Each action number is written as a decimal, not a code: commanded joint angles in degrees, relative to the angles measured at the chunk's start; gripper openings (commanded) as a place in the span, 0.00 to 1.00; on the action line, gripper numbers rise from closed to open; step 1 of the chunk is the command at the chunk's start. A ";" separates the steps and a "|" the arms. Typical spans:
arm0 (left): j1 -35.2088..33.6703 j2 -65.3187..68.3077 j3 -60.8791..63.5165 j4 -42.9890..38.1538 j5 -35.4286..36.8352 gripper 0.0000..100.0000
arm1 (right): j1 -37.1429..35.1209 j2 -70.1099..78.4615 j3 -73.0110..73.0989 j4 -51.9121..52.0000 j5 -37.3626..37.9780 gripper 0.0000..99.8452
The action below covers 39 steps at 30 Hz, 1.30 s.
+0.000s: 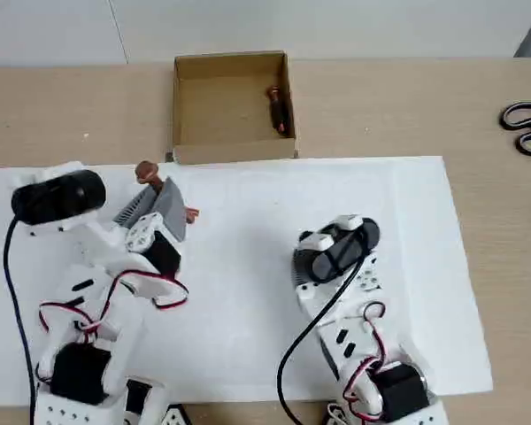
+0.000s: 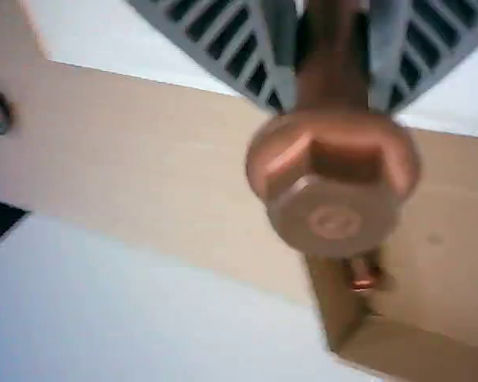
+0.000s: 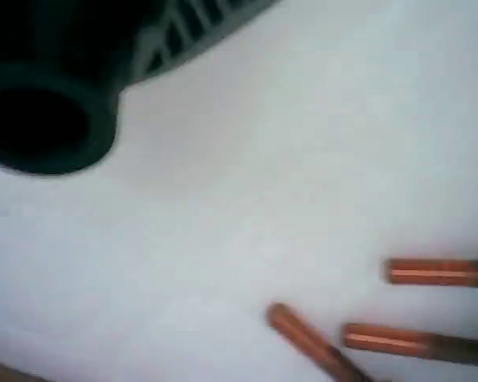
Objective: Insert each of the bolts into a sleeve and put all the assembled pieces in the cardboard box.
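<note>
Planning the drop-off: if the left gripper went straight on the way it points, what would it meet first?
Probably the box's near wall, around its left corner. The left gripper, shut on a bolt, points that way, though its height over the wall is unclear.

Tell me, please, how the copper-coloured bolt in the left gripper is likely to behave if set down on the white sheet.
The bolt looks like rigid metal, so it should not bend. Its round shank would probably roll, though the wide head should curve its path.
</note>
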 commanded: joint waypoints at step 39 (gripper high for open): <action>16.44 -19.78 12.53 2.20 2.46 0.01 | -21.49 -0.66 0.26 -6.46 -1.67 0.00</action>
